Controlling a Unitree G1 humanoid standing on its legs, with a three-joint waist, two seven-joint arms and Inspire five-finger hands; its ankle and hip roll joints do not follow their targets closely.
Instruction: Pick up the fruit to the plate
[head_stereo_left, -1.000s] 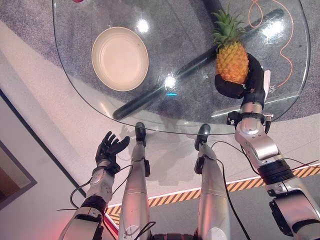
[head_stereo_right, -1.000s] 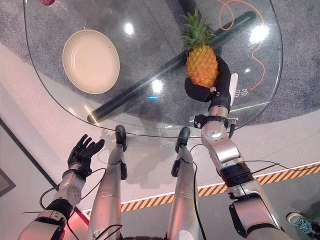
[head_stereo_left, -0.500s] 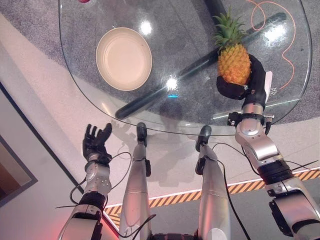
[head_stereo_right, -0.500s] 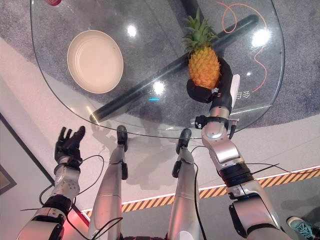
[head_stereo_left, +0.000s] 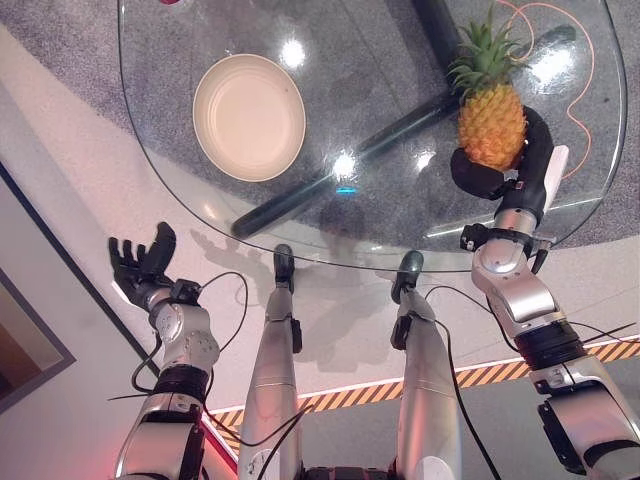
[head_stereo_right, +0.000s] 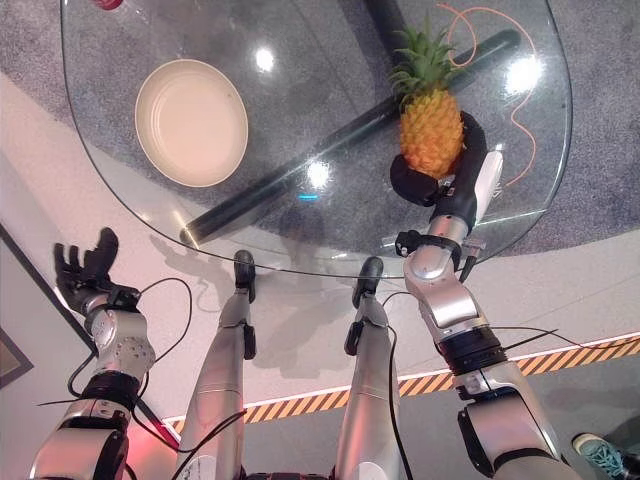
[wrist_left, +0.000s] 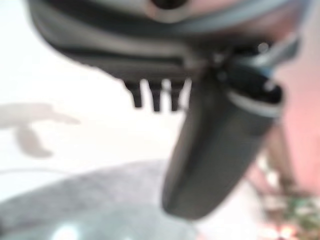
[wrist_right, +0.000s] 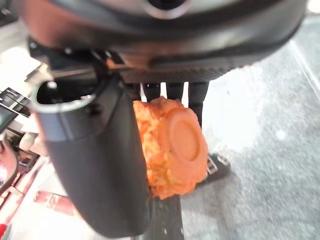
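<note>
Pineapple (head_stereo_left: 491, 123) sits in our right hand (head_stereo_left: 505, 172), whose dark fingers and thumb are wrapped round its lower body; the right wrist view shows the flat orange base (wrist_right: 184, 138) wedged between thumb and fingers. It is over the glass table (head_stereo_left: 400, 215) at about two o'clock in the head view, and its long axis runs from the base at six o'clock to the leafy crown at twelve, nearly upright in the grasp. The plate (head_stereo_left: 249, 117) lies at roughly nine o'clock from the fruit, well apart, bare and cream-coloured on the glass. So the coming carry, as we judge it, is a sweep toward nine o'clock across the table, and the right hand is the only one placed to do it. Our left hand (head_stereo_left: 141, 265) hangs off the table near nine o'clock, fingers spread and holding nothing.
</note>
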